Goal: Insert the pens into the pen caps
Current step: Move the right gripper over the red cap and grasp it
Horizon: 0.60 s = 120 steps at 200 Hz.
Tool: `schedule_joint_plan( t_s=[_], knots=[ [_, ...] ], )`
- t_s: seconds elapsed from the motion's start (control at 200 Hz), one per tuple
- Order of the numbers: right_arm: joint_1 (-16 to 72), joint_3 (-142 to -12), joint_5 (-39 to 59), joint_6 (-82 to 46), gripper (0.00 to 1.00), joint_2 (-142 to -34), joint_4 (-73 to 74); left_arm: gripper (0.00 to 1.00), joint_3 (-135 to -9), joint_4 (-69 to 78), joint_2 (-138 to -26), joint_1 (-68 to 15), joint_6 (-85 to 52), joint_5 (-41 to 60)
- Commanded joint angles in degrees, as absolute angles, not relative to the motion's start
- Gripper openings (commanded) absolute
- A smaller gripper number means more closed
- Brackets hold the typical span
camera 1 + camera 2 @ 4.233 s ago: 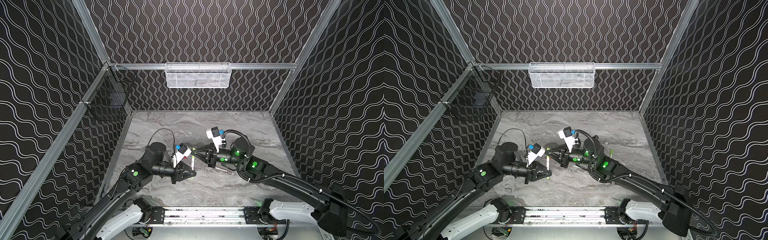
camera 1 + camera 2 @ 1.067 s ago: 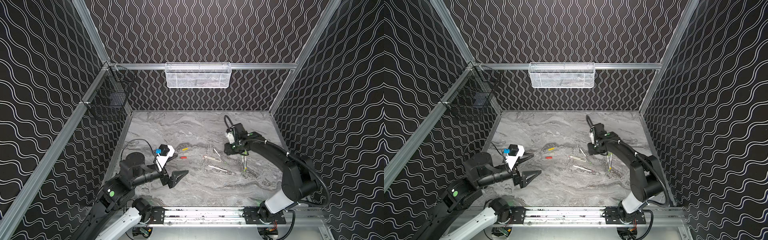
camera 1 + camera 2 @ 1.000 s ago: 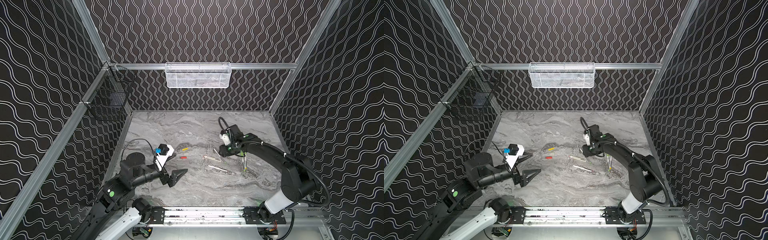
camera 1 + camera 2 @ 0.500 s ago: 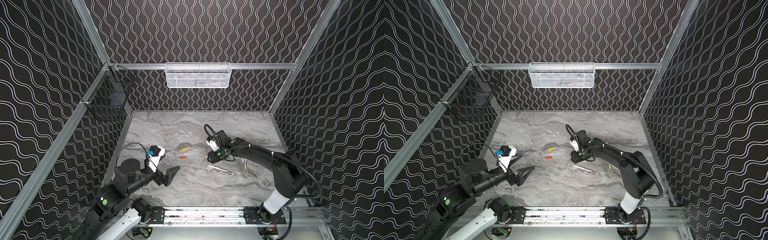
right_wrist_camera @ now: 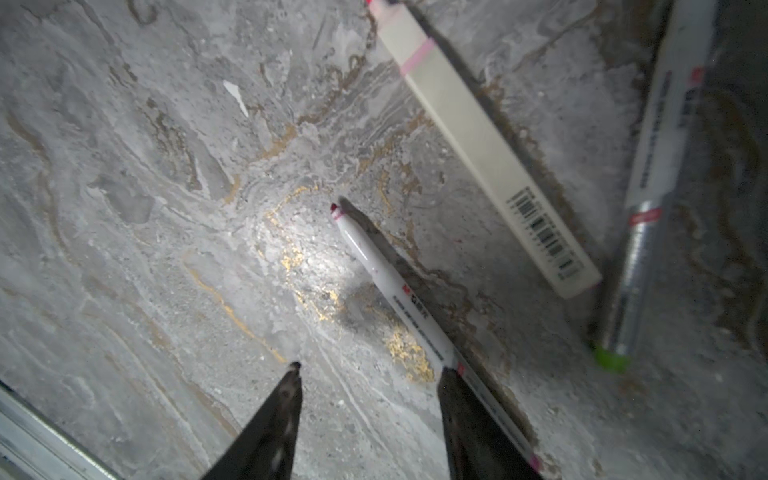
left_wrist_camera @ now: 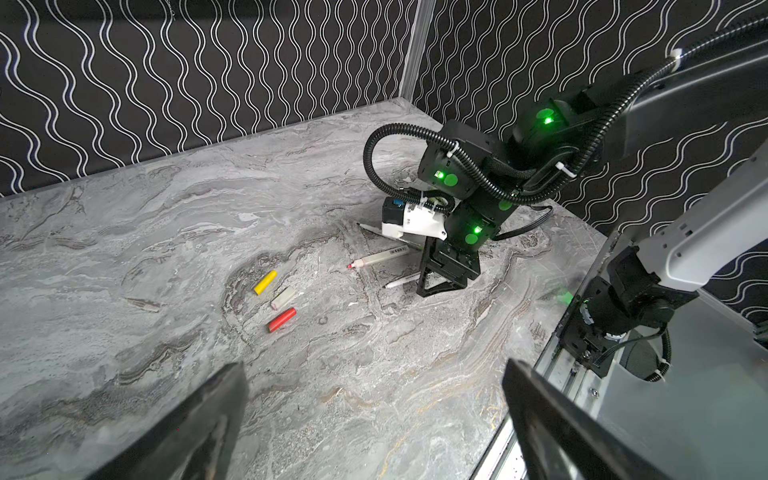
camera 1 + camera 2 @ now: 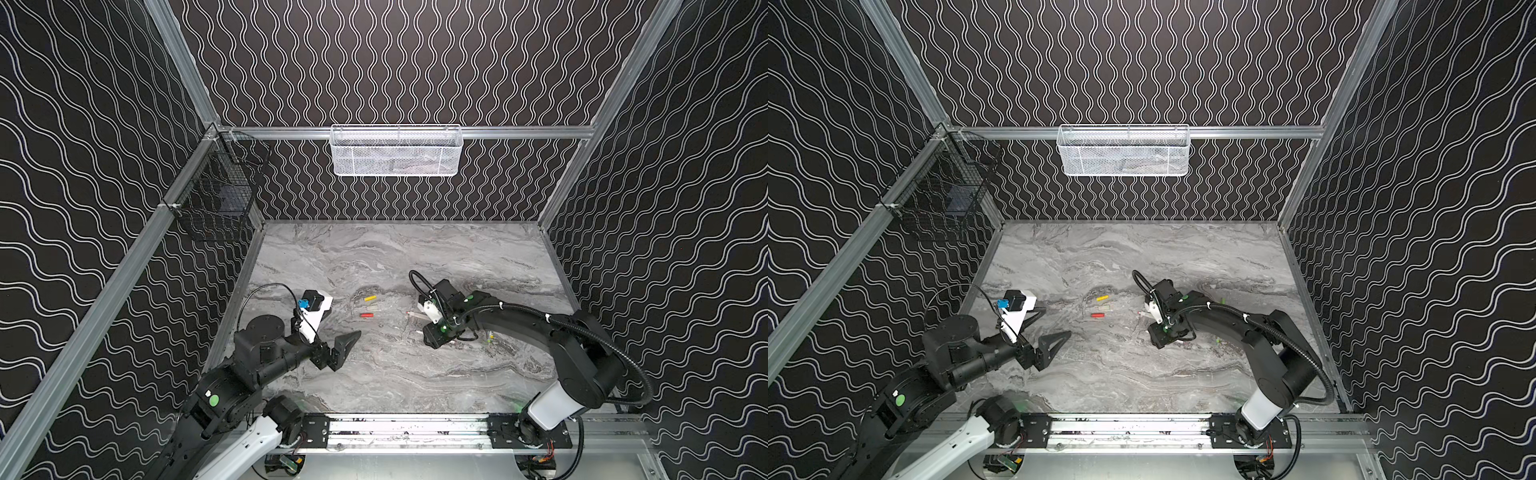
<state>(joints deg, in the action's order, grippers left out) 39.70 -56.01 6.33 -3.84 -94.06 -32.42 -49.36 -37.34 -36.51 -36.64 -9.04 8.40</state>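
Observation:
Three pen caps lie together mid-table: yellow (image 7: pixel 369 298) (image 6: pixel 265 282), pale grey-white (image 7: pixel 373 307) (image 6: pixel 283 297) and red (image 7: pixel 366 315) (image 6: pixel 282 319). To their right my right gripper (image 7: pixel 434 340) (image 5: pixel 370 370) points down at the table, open, with only bare table between its fingers. A thin white pen with a red tip (image 5: pixel 386 270) (image 6: pixel 401 281) runs alongside one finger, outside the gap. Near it lie a cream pen with a barcode (image 5: pixel 478 137) (image 6: pixel 378 257) and a silvery pen with a green end (image 5: pixel 648 208). My left gripper (image 7: pixel 340 328) (image 6: pixel 374 374) hangs wide open at the left, empty.
A white mesh basket (image 7: pixel 397 151) hangs on the back wall and a black wire basket (image 7: pixel 216 199) on the left wall. Patterned walls close in three sides. A metal rail (image 7: pixel 407 428) runs along the front edge, carrying both arm bases.
My right gripper has come down from higher up to just above the pens in the middle. My left arm has drawn back towards the front left, its gripper now open.

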Motion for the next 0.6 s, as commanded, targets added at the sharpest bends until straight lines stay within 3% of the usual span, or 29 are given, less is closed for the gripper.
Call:
schedule_joint_plan(
  t_s=[0.0,0.25,0.4,0.596],
  knots=[
    [40.6,-56.7,6.2,-3.2,0.56,-94.2,-33.0,0.99,-49.3,-35.9,-36.7,-36.6,-10.1,8.7],
    [46.6,-66.1,9.8,-0.7,0.59,-98.3,-28.6,0.99,-50.0,-38.0,-36.5,-36.7,-11.0,2.2],
    [49.6,-74.1,10.6,0.7,0.59,-106.8,-27.0,0.99,-51.3,-42.7,-36.1,-36.6,-13.2,-9.8],
    [50.3,-83.8,10.0,1.1,0.6,-117.9,-27.9,0.99,-50.7,-42.5,-32.5,-36.6,-14.0,-12.6]
  ],
)
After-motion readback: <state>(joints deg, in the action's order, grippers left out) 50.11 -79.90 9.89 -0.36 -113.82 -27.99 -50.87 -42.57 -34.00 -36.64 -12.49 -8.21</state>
